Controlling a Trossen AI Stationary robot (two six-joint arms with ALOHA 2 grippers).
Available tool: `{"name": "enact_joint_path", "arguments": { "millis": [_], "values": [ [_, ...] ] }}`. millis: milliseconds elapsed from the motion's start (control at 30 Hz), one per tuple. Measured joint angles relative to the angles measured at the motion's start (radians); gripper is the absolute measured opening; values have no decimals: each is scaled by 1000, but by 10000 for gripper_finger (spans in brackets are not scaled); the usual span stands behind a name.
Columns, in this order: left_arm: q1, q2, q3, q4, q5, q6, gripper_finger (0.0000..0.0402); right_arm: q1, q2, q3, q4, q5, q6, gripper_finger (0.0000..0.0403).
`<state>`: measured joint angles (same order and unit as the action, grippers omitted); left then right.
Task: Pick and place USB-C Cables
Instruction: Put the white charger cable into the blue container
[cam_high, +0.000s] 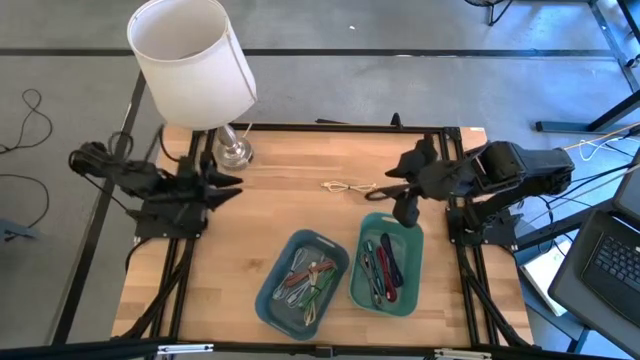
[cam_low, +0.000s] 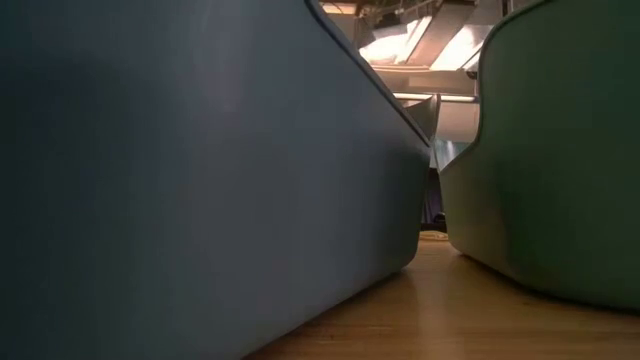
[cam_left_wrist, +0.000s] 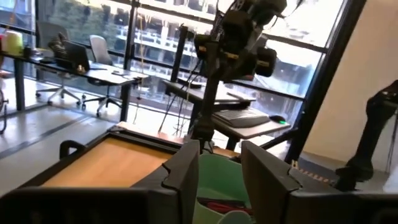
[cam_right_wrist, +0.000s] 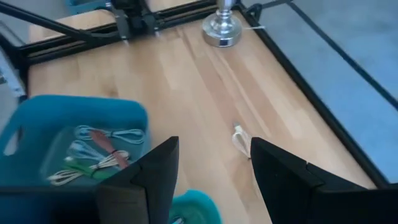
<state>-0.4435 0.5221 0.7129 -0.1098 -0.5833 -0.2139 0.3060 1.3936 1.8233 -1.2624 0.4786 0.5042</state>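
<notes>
Right gripper (cam_high: 404, 212) jaws released, empty, above green tray (cam_high: 357, 283) far rim. Left gripper (cam_high: 232, 186) near lamp (cam_high: 192, 60): jaws apart, empty. One white cable (cam_high: 347, 186) on bench (cam_high: 280, 200).

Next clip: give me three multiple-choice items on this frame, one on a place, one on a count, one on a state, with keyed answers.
1. Where does the loose beige cable lie?
A. on bare wood beyond the trays
B. in the blue tray
C. under the lamp shade

2. How many trays stand on the table?
A. one
B. two
C. three

3. How is the right pincer?
A. shut on a cable
B. open, holding nothing
C. out of view

Answers: 1 A, it rests apart from both trays. 2 B, a blue tray beside a green tray. 3 B, a clear gap shows between its fingers above the wood.
</notes>
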Motion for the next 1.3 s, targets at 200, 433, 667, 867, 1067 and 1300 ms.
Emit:
{"name": "enact_joint_path", "arguments": {
  "millis": [200,433,667,867,1067,1300],
  "values": [
    [27,24,-124,212,-7,26,107,-135,68,0,-8,-42,-128,202],
    [29,43,-124,244,-2,17,111,-391,210,0,-107,-106,-373,202],
    [27,43,-124,249,-1,16,107,-568,356,0,-50,-320,-519,202],
    [27,43,-124,249,0,16,111,-605,501,0,-28,-452,-601,202],
    [27,43,-124,248,1,15,107,-604,625,0,-67,-457,-671,202],
    [27,43,-124,245,5,15,111,-615,653,-121,63,-485,-697,202]
  ]
}}
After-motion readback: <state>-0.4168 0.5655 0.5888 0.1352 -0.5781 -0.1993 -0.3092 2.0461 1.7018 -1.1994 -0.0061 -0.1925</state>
